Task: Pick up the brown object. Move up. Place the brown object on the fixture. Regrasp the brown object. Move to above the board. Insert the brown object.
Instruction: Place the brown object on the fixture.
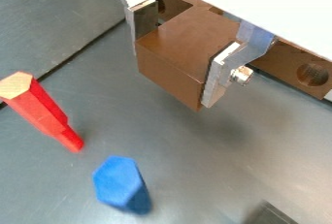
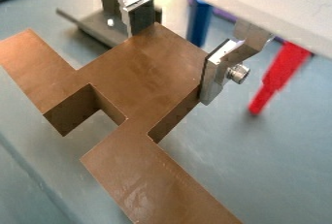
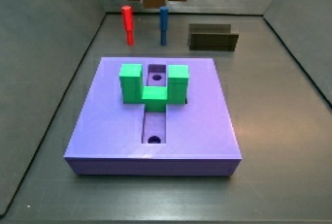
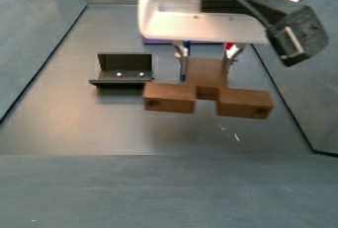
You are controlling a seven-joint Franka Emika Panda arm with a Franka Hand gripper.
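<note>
Brown piece held aloft in the end effector, away from the purple board.

The large flat lavender-purple board (image 3: 153, 121) lies on the grey floor (image 3: 279, 102) with a green U-shaped block (image 3: 153, 84) standing over its dark grooved centre. Beyond the board in a side view sits the dark L-shaped fixture (image 3: 213, 38), with a red peg (image 3: 128, 22) and a blue peg (image 3: 163, 24) upright beside it. The wood-brown stepped object (image 4: 205, 98) hangs clear of the floor. The end effector (image 4: 205, 66) has its silver plate fingers (image 1: 234, 66) closed against the brown object's raised middle part, gripping it from both sides.
</note>
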